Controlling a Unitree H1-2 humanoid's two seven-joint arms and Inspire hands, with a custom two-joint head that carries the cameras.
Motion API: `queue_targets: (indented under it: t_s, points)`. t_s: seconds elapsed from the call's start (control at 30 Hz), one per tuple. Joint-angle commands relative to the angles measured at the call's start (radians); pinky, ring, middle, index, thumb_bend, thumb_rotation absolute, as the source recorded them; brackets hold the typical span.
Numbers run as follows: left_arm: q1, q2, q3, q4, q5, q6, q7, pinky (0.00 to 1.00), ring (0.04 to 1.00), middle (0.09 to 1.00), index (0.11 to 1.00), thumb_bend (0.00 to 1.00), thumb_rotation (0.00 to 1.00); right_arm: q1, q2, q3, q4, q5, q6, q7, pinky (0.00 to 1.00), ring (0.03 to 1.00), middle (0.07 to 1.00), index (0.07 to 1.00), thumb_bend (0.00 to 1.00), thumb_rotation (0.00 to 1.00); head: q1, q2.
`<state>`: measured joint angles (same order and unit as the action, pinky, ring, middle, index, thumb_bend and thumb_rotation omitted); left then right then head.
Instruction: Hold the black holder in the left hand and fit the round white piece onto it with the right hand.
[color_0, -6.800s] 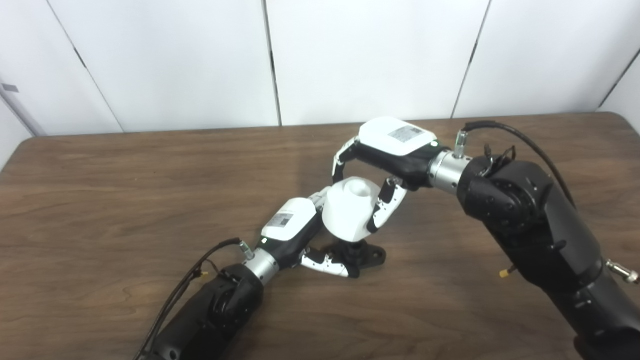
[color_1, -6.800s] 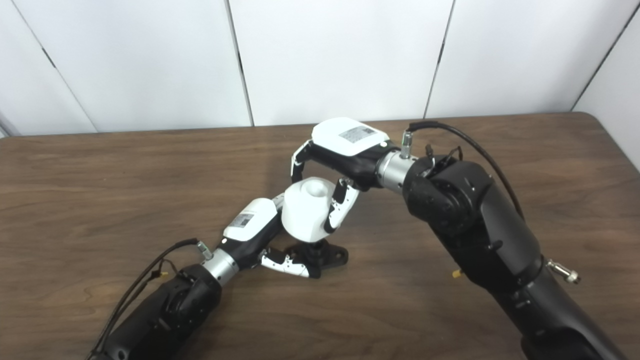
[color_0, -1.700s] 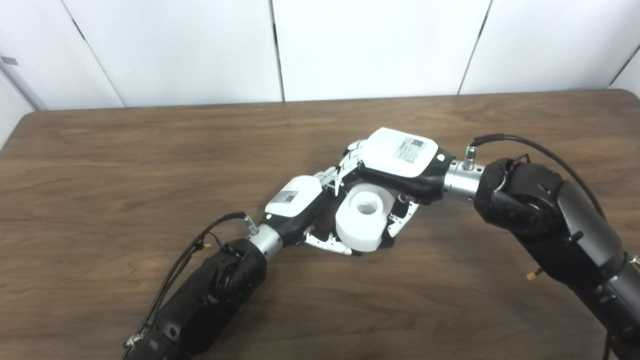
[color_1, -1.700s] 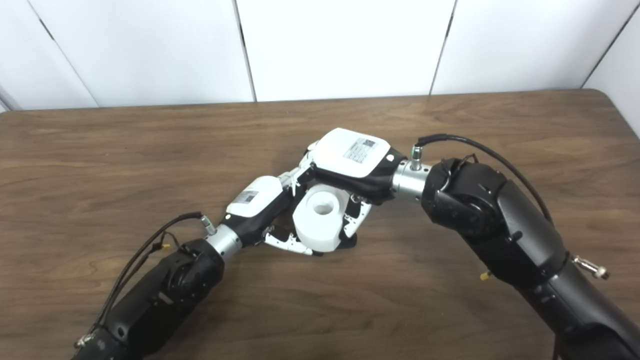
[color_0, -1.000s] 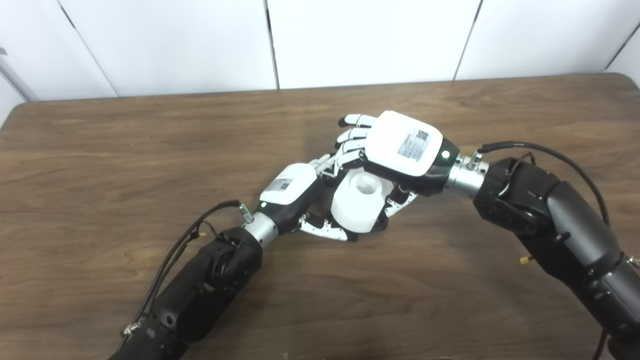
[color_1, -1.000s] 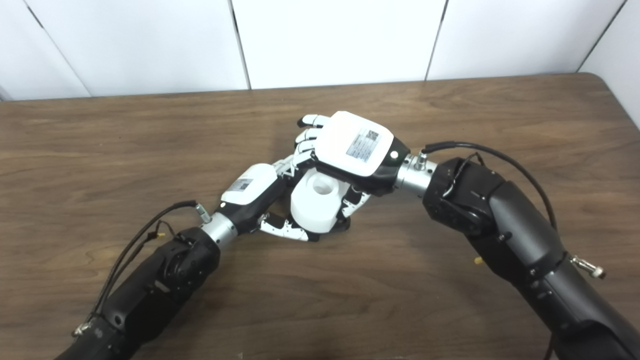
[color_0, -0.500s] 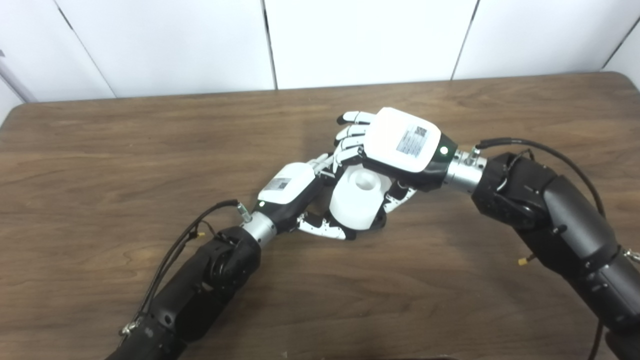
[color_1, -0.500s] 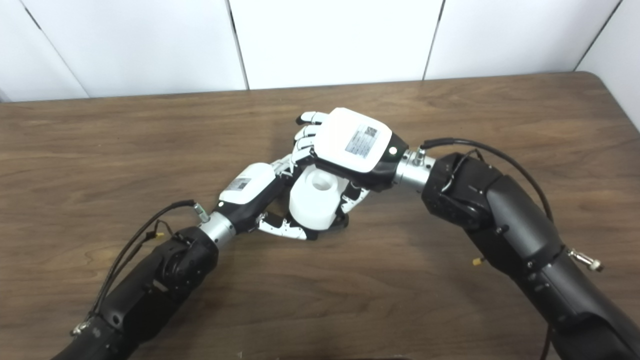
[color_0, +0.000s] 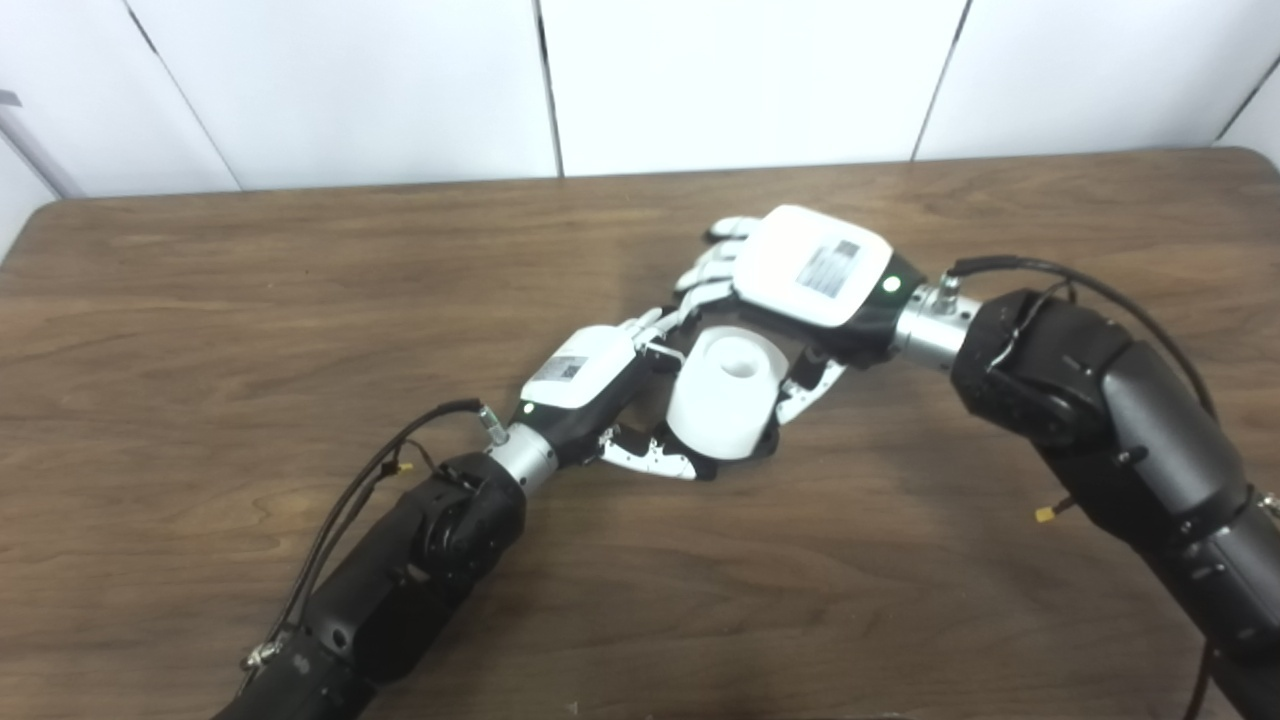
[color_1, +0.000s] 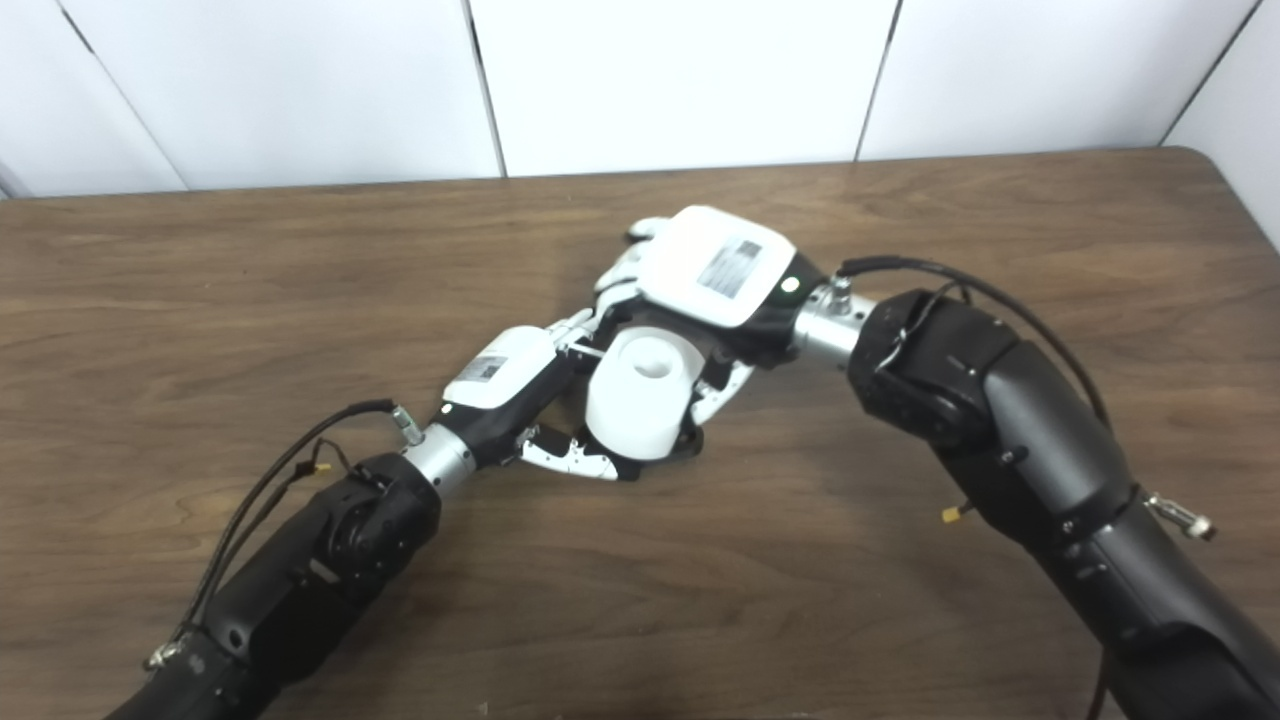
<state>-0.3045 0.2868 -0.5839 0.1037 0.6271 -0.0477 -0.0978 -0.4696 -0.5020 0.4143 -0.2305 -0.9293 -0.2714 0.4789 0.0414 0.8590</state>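
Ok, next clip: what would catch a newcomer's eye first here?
The round white piece at mid-table, with a hole in its top, draws the eye. The two robot hands meet around it: the left robot hand beside it, thumb curled at its base, the right robot hand above and behind with its fingers spread. The black holder is almost wholly hidden underneath.

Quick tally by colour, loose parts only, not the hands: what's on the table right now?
White: 1, the round white piece
Black: 1, the black holder, mostly hidden under the white piece
Total: 2
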Motion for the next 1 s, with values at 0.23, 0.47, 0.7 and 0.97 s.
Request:
queue_targets:
  t_s: [0.23, 0.47, 0.7, 0.97]
  points:
    - [0.042, 0.012, -0.051, 0.055, 0.034, 0.023, -0.12, 0.97, 1.0, 0.976, 0.485, 0.52, 0.07, -0.003, 0.013, -0.008, -0.016, -0.017, 0.009, 0.041, 0.83, 0.812, 0.842, 1.0, 1.0, 0.33, 0.003, 0.0]
    - [0.039, 0.012, -0.052, 0.06, 0.039, 0.018, -0.118, 0.96, 1.0, 0.975, 0.485, 0.52, 0.07, -0.006, 0.018, -0.015, -0.022, -0.006, 0.014, 0.058, 0.8, 0.8, 0.842, 1.0, 1.0, 0.32, 0.0, -0.002]
    - [0.039, 0.012, -0.051, 0.064, 0.038, 0.016, -0.115, 0.96, 1.0, 0.974, 0.484, 0.52, 0.07, -0.011, 0.012, -0.029, -0.031, 0.008, 0.032, 0.096, 0.8, 0.795, 0.859, 1.0, 1.0, 0.28, -0.008, -0.007]
    - [0.04, 0.014, -0.048, 0.075, 0.033, 0.006, -0.112, 0.96, 0.997, 0.974, 0.485, 0.52, 0.07, -0.017, 0.017, -0.153, -0.014, 0.097, 0.159, 0.131, 0.76, 0.81, 0.879, 1.0, 1.0, 0.27, -0.017, -0.02]
